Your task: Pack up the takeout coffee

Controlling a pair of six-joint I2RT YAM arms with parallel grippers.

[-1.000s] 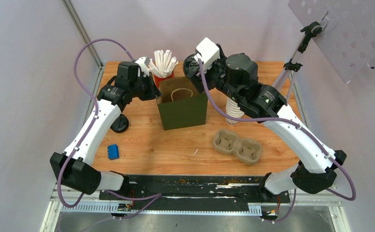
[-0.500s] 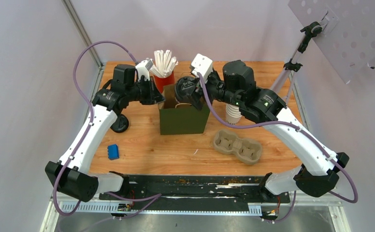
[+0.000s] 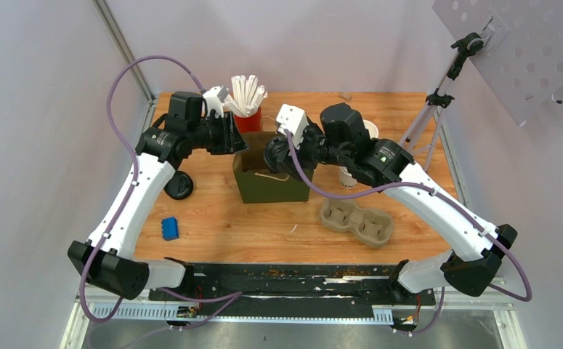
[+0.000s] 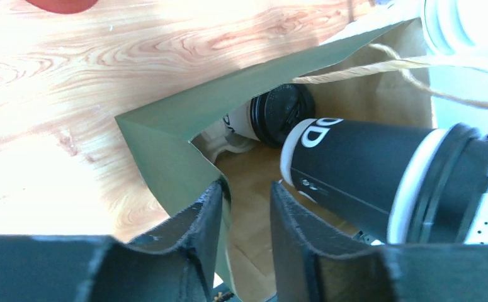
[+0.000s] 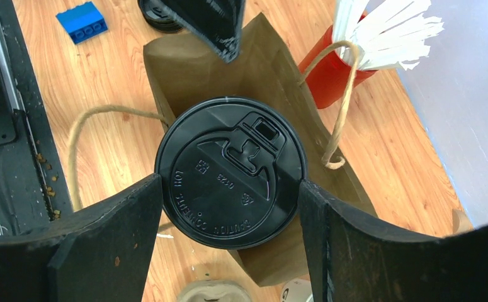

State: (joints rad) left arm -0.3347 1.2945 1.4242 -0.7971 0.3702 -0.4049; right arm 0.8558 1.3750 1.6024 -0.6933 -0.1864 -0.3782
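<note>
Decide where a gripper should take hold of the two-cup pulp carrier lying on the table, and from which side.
Probably the thin wall at the narrow waist of the pulp carrier, coming straight down. It lies flat with both wells open upward, so one finger can drop into a well and pinch that wall.

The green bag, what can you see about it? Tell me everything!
The dark green paper bag stands open on the wooden table, brown inside, with twine handles. The left end effector straddles its rim, fingers apart. One black-lidded cup lies inside; the right end effector holds a second cup in its mouth.
</note>
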